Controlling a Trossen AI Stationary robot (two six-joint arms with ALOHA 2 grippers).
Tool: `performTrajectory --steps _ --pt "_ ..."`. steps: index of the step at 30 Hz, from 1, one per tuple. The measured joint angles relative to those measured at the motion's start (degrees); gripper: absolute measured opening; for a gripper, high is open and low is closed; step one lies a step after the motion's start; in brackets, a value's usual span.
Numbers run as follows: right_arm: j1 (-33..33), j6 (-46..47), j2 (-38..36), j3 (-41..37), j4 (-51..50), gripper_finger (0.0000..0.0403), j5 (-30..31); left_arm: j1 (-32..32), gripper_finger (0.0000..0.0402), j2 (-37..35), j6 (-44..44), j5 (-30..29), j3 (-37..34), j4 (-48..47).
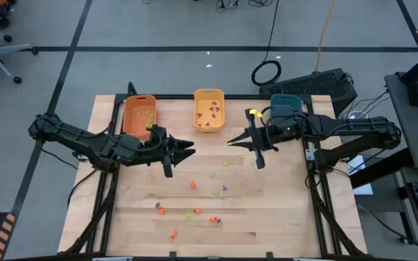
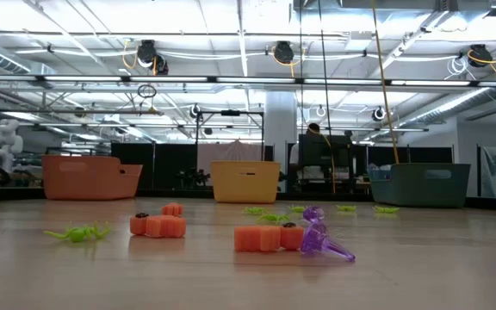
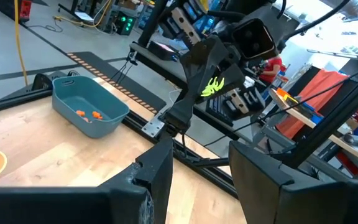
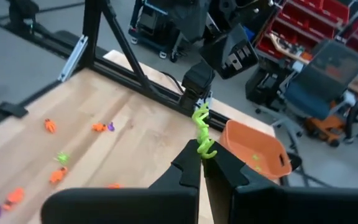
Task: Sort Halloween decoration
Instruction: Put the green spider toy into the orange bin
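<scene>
Green trinket (image 4: 201,134) pinched in closed fingers of right gripper (image 1: 257,148), held above table near 1 o'clock, in front of yellow bin. Left gripper (image 1: 173,154), jaws apart and empty, near orange bin (image 1: 138,114) at 10 o'clock. Sorting partly done: orange bin holds green pieces, yellow bin (image 1: 209,109) purple, teal orange. Loose trinkets (image 1: 194,210) remain across wooden table (image 1: 281,217), centre to 6 o'clock.
</scene>
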Motion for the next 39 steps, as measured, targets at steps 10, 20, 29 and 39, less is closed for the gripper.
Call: performTrajectory --steps 10,20,29,39 --pt "0.00 -7.18 0.00 0.00 0.01 0.0000 0.07 0.00 0.0157 0.00 0.02 0.00 0.00 0.00" --pt "0.00 -9.80 0.00 0.00 -0.01 0.0000 1.76 0.00 0.0157 0.00 0.02 0.00 0.00 0.00" --pt "0.00 -9.78 0.00 0.00 0.01 0.0000 2.84 0.00 0.0157 0.00 0.02 0.00 0.00 0.00" --pt "0.00 -9.47 0.00 0.00 -0.01 0.0000 2.84 0.00 0.0157 0.00 0.02 0.00 0.00 0.00"
